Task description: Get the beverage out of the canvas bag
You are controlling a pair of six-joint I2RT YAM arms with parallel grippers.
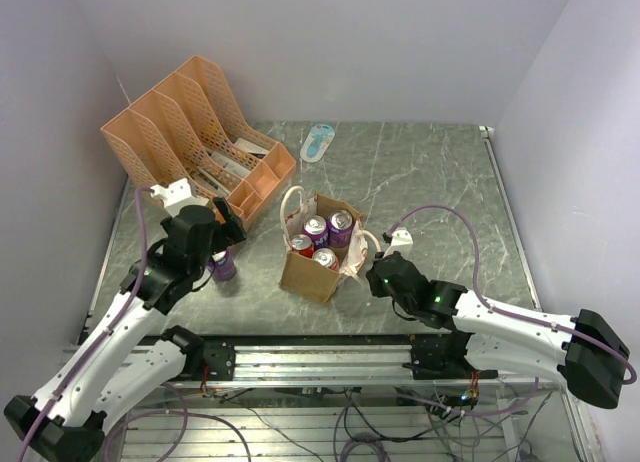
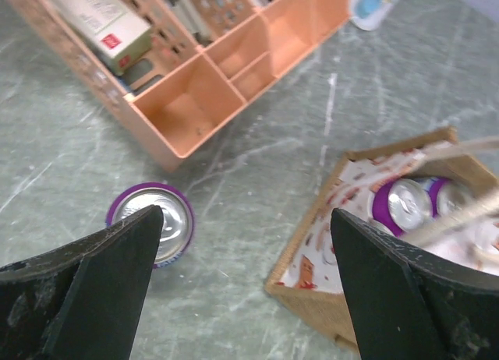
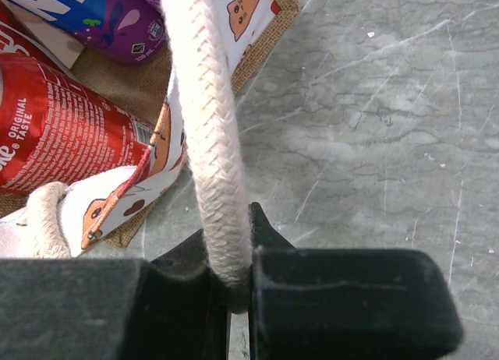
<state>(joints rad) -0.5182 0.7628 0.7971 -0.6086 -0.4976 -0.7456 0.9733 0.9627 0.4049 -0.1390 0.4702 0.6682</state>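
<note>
Cans fill the canvas bag (image 1: 308, 277), which stands open-topped near the middle of the bench (image 1: 440, 172). Four of them sit upright inside: two purple cans (image 1: 316, 229) on the far side and two red cans (image 1: 302, 245) on the side nearer the arms. The bag's printed lining shows small cartoon animals in the right wrist view.

A fifth drink, the lone purple can (image 1: 222, 267), stands upright on the bare bench to the left of the bag and apart from it. It is just in front of the low front compartments of the orange file rack (image 1: 190, 132).

The left fingers (image 1: 225, 237) are spread as wide as they go and hold nothing. They hover over the lone purple can. In the left wrist view the can's silver top shows at the tip of one finger, partly hidden behind it, and a corner of the bag lies beside the other finger.

The right fingers (image 3: 238, 274) are closed tight on the bag's cream rope handle (image 3: 210, 126) at the bag's right side. The rope is pinched between the pads and runs from there to the bag's rim. A second loop handle (image 1: 290, 197) rises from the bag's far left side.

A white and blue packet (image 1: 318, 142) lies on the far part of the bench, to the right of the rack.
</note>
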